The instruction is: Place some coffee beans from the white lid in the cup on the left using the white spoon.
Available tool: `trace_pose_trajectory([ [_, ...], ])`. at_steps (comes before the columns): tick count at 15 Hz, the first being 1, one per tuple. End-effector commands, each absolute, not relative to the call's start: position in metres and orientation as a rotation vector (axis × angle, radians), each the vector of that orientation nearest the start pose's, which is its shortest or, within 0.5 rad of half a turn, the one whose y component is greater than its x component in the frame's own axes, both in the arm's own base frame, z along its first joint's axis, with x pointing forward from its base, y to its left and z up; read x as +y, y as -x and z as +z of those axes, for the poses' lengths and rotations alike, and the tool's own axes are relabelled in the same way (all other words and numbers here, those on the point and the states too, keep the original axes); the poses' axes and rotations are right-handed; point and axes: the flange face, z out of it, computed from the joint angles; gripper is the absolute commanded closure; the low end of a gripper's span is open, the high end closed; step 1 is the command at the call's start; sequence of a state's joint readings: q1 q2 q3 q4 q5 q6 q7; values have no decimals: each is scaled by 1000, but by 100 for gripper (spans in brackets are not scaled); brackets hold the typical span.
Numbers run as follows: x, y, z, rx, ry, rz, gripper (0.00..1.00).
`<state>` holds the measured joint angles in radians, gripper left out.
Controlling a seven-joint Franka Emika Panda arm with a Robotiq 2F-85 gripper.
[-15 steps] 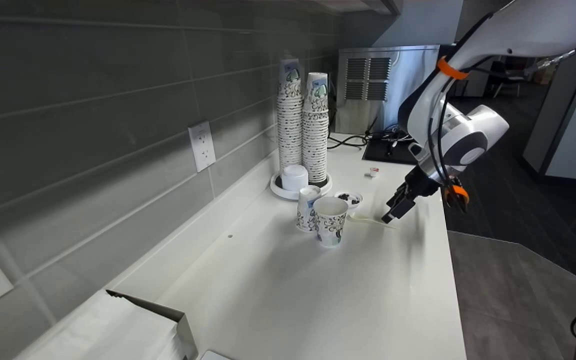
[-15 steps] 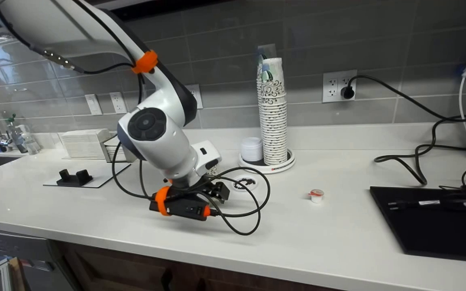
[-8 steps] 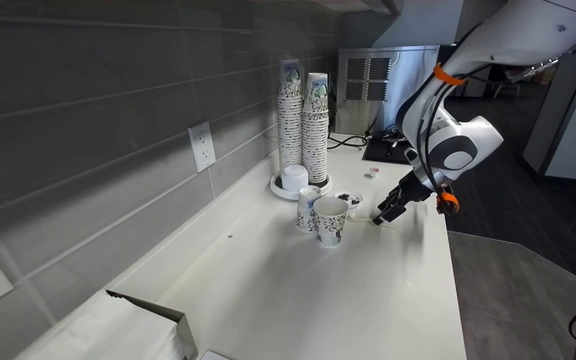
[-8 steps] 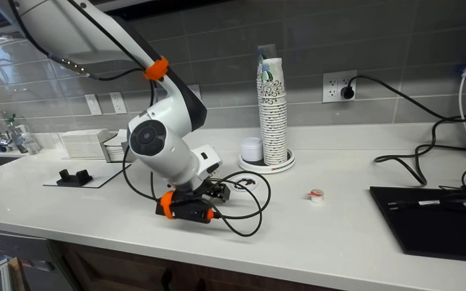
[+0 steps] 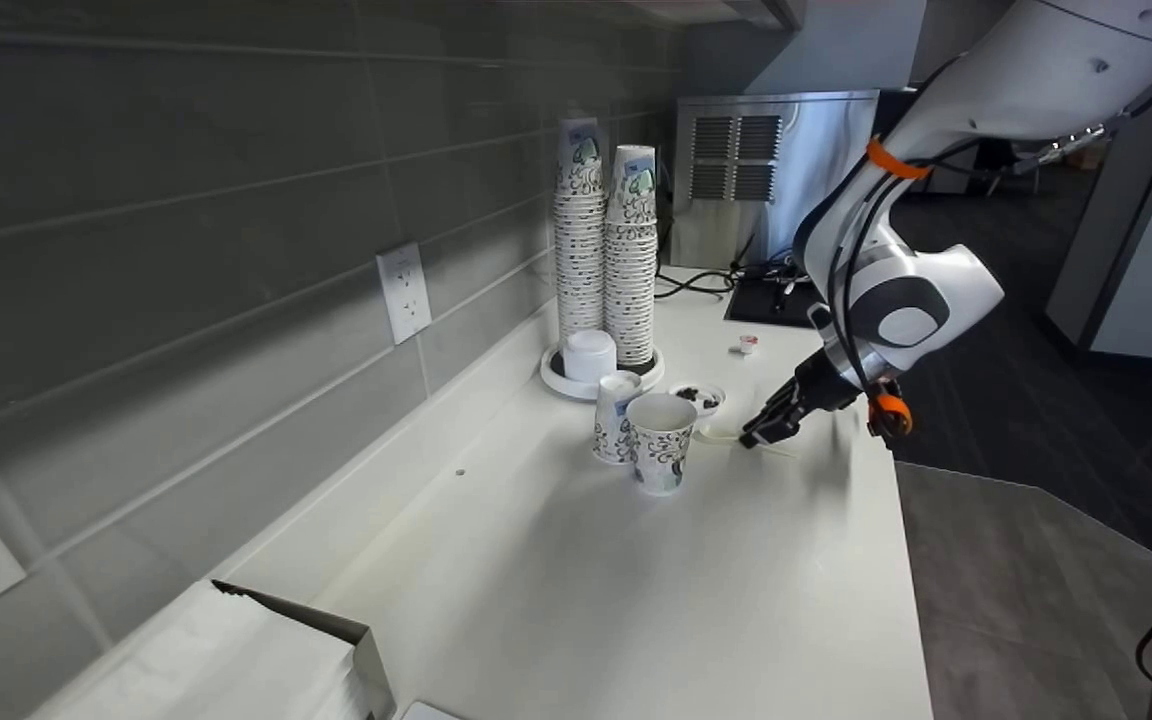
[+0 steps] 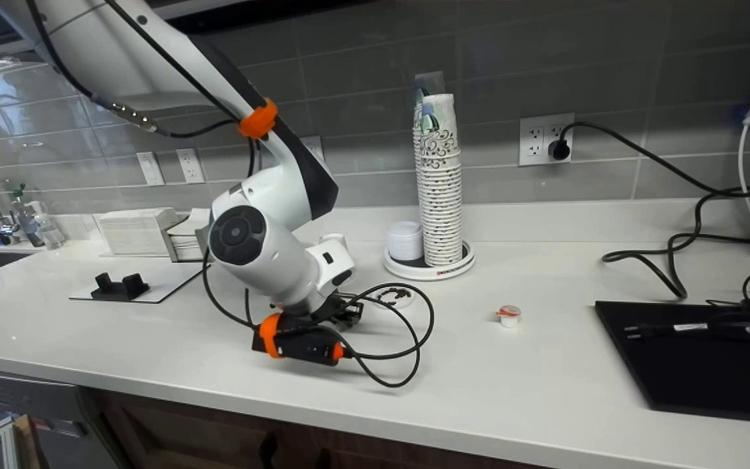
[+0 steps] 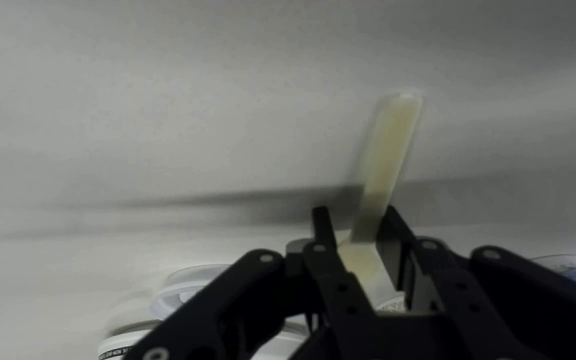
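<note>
The pale, thin white spoon lies on the counter, its handle passing between the fingers of my gripper. In the wrist view the jaws are partly closed: a gap shows beside the left finger, while the right finger is close against the handle. In an exterior view the spoon's bowl points toward the cups. The white lid holds dark coffee beans just behind it. An upright patterned cup stands beside a seemingly upside-down cup; which one is meant by left I cannot tell.
Two tall cup stacks and a white tub stand on a round stand near the wall. A small creamer pod sits farther along the counter. A black panel and cables lie beyond it. Loops of cable hang from the gripper.
My gripper has come down and toward the cups, reaching the spoon's handle. Its fingers have drawn closer together. The spoon, cups and lid look unmoved.
</note>
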<state>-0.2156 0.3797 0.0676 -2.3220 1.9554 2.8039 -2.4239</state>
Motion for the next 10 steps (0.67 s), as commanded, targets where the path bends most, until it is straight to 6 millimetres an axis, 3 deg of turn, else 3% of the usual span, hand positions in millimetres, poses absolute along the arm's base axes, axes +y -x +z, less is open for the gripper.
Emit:
trace_pose_trajectory([
  [1, -99, -460, 150, -549, 2804, -928, 99],
  [5, -91, -459, 153, -563, 2827, -904, 97],
  [10, -78, -458, 171, -507, 2868, -891, 97],
])
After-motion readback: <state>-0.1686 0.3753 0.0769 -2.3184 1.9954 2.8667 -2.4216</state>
